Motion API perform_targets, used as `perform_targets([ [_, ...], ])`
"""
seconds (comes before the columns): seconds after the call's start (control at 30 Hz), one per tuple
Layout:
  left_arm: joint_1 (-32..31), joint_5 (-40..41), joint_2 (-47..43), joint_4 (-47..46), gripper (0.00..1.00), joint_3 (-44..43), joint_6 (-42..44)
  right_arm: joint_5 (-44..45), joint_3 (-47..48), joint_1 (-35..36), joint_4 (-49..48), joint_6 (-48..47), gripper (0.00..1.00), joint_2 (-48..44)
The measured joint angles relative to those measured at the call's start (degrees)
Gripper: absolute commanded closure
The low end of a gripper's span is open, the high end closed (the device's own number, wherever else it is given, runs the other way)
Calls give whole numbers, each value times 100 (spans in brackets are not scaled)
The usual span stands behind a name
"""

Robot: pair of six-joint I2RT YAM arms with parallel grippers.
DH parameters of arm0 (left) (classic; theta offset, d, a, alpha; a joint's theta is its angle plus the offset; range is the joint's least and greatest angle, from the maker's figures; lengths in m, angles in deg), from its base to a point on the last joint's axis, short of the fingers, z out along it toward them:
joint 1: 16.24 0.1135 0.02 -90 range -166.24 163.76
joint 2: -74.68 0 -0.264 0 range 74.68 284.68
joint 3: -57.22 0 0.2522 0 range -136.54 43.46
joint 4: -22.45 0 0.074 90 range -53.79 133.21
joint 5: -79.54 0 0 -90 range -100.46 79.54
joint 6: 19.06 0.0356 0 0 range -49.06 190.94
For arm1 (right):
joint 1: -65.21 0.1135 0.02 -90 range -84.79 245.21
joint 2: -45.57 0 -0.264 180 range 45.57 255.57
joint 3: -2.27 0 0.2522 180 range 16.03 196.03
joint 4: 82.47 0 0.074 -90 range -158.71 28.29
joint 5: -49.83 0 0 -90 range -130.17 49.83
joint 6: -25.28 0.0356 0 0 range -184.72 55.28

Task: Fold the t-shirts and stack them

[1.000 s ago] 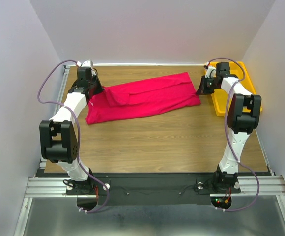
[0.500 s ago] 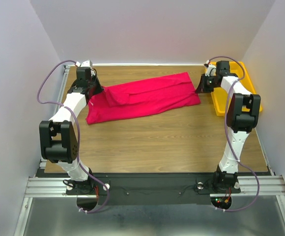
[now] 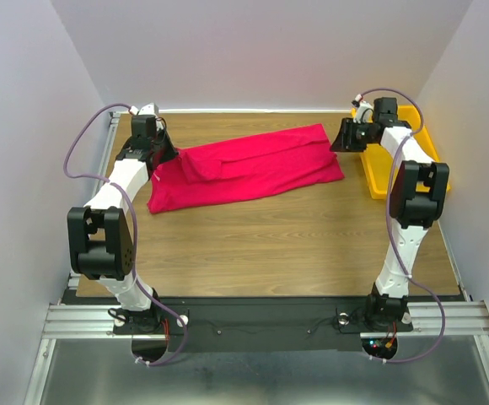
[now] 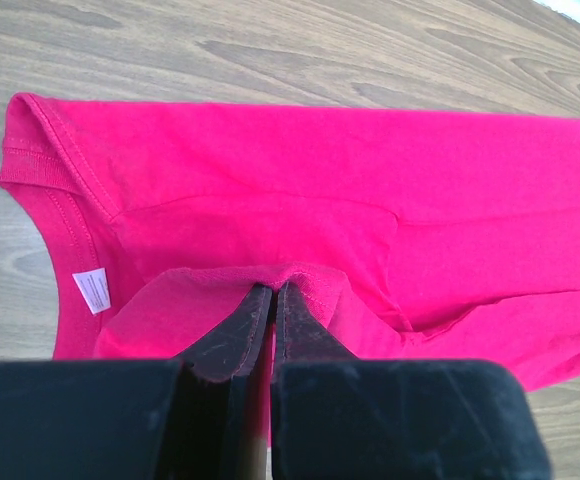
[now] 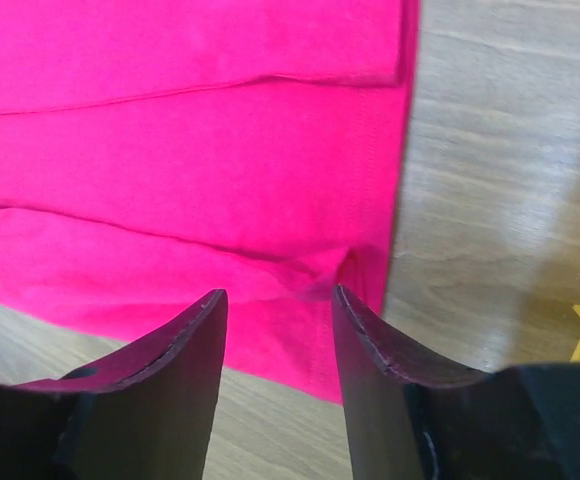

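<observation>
Shirt (image 3: 249, 169) stretched across the top view's upper middle, left gripper (image 4: 272, 300) pinched shut on its collar end, right gripper (image 5: 277, 293) parted, empty over the hem: best to bite both layers squarely.

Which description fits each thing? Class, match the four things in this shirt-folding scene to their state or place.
Things:
1. left fingers
2. right fingers
3. t-shirt
4. yellow tray

Descriptions:
A. open, at the shirt's right end
B. at the far right edge of the table
C. pinched shut on a fold of the shirt
D. folded lengthwise, lying flat

Pairs: 1-C, 2-A, 3-D, 4-B
</observation>
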Motion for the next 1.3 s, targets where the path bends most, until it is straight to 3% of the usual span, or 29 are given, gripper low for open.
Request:
perform_targets([
  [0.13, 0, -22, 17, 0, 100, 0, -20, -210, 0, 0, -2, -31, 49, -76],
  [0.27, 0, -39, 31, -2, 100, 0, -37, -278, -192, 0, -24, -304, 30, -133],
  [0.43, 0, -61, 31, -20, 100, 0, -39, -326, -402, 0, 42, -1073, 23, -216],
  [0.7, 0, -85, 31, -68, 100, 0, -39, -732, -555, 44, 337, -3115, 23, -564],
  [1.03, 0, -140, 31, -81, 100, 0, -39, -769, -533, 114, 1082, -6443, 21, -579],
  [1.3, 0, -190, 31, -83, 100, 0, -39, -769, 70, 114, 1668, -7967, 30, -35],
])
